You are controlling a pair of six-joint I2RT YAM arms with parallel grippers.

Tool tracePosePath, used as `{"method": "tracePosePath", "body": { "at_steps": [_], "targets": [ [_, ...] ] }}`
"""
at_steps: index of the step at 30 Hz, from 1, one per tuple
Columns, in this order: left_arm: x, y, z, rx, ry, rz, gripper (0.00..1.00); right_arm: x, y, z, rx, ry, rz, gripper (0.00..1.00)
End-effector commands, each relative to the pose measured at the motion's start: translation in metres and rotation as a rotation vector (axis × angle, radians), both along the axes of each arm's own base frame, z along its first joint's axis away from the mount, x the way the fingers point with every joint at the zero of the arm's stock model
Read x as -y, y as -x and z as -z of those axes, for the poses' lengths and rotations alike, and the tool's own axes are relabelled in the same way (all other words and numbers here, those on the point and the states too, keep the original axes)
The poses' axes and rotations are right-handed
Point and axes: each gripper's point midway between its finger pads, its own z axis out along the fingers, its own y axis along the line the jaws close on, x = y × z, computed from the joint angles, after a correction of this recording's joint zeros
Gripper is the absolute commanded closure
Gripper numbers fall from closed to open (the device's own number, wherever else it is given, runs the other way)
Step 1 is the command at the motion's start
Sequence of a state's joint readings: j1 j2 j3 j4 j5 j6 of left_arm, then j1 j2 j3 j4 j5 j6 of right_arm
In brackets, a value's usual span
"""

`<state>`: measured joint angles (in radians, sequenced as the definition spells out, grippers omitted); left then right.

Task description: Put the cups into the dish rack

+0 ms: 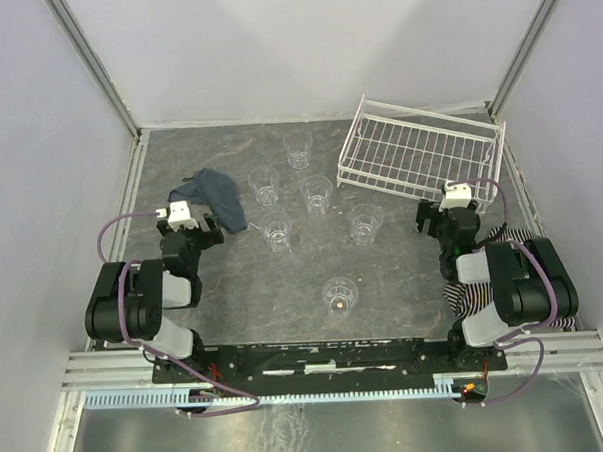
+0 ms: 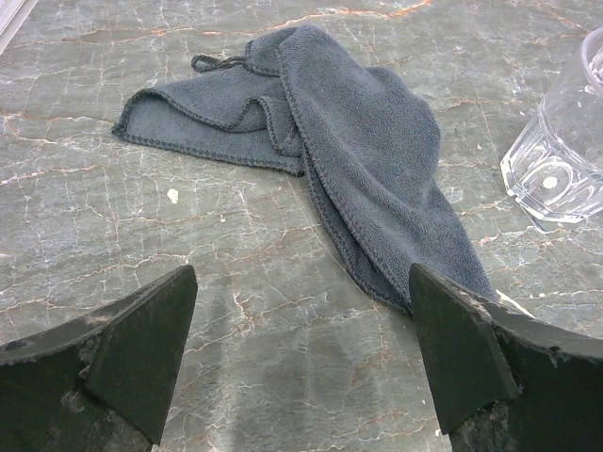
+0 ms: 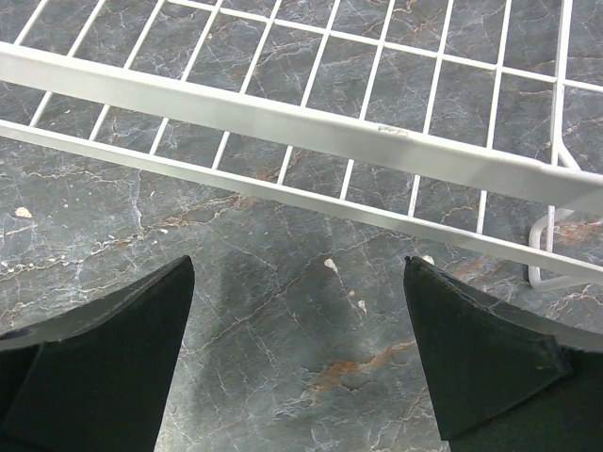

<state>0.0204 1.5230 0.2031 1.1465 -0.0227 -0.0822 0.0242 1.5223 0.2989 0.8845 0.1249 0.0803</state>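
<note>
1. Six cups (image 1: 317, 194) stand loose on the table (image 1: 234, 289) mid-frame, dish rack (image 1: 418, 153) sits upper right
2. Left gripper (image 2: 301, 282) spread wide, holding nothing, grey cloth (image 2: 377, 160) ahead
3. Right gripper (image 3: 300, 268) also spread, empty, at the rack's rail

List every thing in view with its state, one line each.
dish rack, empty, no cup loaded.
cups, all six upright, empty, standing on the table.
grey cloth, crumpled, lying on the table.
left hand, open, holding nothing.
right hand, open, holding nothing.
</note>
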Motion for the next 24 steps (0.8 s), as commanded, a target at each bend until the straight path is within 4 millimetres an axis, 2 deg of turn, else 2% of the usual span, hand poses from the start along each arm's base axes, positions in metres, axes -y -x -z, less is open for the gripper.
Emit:
{"method": "tracePosePath", "body": {
  "at_steps": [1, 17, 20, 21, 22, 24],
  "targets": [
    [-0.001, -0.010, -0.021, 0.072, -0.046, 0.012, 0.01, -0.001, -0.015, -0.028, 0.100, 0.012, -0.009, 0.00],
    [-0.003, -0.011, -0.021, 0.071, -0.043, -0.007, 0.01, 0.000, -0.016, -0.027, 0.089, 0.013, -0.003, 0.00],
    [-0.020, -0.011, -0.033, 0.076, -0.020, -0.115, 0.01, 0.012, -0.012, -0.036, 0.117, 0.007, 0.077, 0.00],
    [-0.023, -0.013, -0.039, 0.067, -0.013, -0.135, 0.01, 0.014, -0.011, -0.041, 0.121, 0.008, 0.091, 0.00],
    [-0.024, -0.012, -0.035, 0.009, -0.008, -0.149, 0.01, 0.014, -0.009, -0.046, 0.120, 0.008, 0.090, 0.00],
    [-0.029, -0.015, -0.046, -0.017, 0.007, -0.184, 0.01, 0.016, -0.005, -0.057, 0.108, 0.008, 0.100, 0.00]
  ]
}}
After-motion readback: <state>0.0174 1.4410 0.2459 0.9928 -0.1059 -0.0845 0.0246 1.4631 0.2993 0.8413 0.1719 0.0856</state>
